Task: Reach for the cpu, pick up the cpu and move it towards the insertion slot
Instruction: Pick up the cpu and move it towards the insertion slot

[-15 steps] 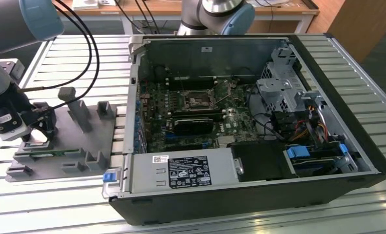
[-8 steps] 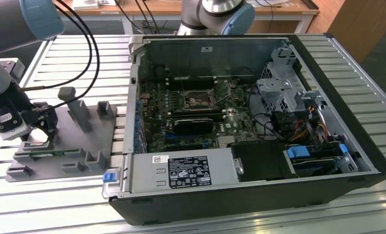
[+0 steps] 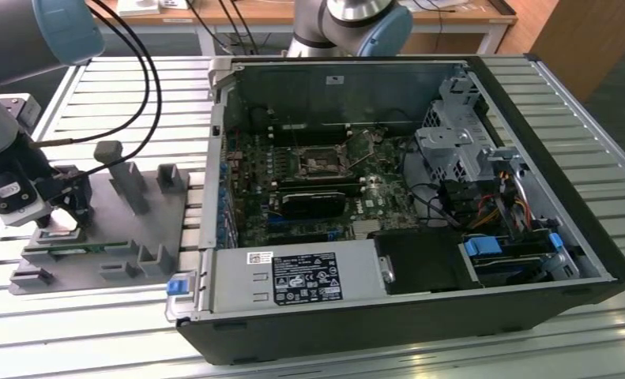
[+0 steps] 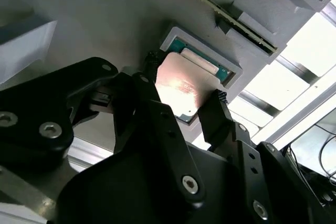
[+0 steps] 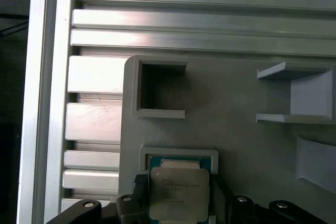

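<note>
**A:** Since we're going view by view, exterior first. Where's the gripper?

**B:** Low over the fixture, at its edge on the exterior view's left. I'd call it the grasp step. The slot is mid-board inside the open case, well apart.

**A:** Surface, room?

**B:** Slatted metal table. The fixture is near its edge on the exterior view's left, with the case just beside it. Fixture posts stand near the gripper, and the case wall lies between fixture and slot.

**A:** Second wrist view?

**B:** The cpu is at a pocket, with fingers beside two opposite edges. My judgement is they're about to pinch it. It's seated, not raised.

**A:** First wrist view?

**B:** The cpu is at the same pocket, close to the fixture's edge, with table slats just beside. An empty pocket is near.

**A:** What does the lift need?

**B:** My guess is a straight pull with the chip level, because the rim hugs it.
</note>
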`<action>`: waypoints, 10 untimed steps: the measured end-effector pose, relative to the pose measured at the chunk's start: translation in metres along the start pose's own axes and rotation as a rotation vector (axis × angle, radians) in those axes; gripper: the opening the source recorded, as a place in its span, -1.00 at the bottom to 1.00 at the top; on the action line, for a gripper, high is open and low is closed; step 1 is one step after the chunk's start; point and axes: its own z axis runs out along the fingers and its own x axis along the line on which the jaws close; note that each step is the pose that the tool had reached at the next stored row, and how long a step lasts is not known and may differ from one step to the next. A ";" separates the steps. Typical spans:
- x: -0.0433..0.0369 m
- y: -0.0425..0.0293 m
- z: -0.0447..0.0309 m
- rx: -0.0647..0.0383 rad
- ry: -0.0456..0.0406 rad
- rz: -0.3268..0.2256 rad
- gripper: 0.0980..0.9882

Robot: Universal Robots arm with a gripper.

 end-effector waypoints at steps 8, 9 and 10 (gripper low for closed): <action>0.0000 0.0003 -0.0063 -0.002 -0.0003 0.000 0.00; 0.0000 0.0004 -0.0090 -0.002 -0.0001 0.000 0.00; 0.0000 0.0004 -0.0105 -0.002 -0.0002 0.000 0.00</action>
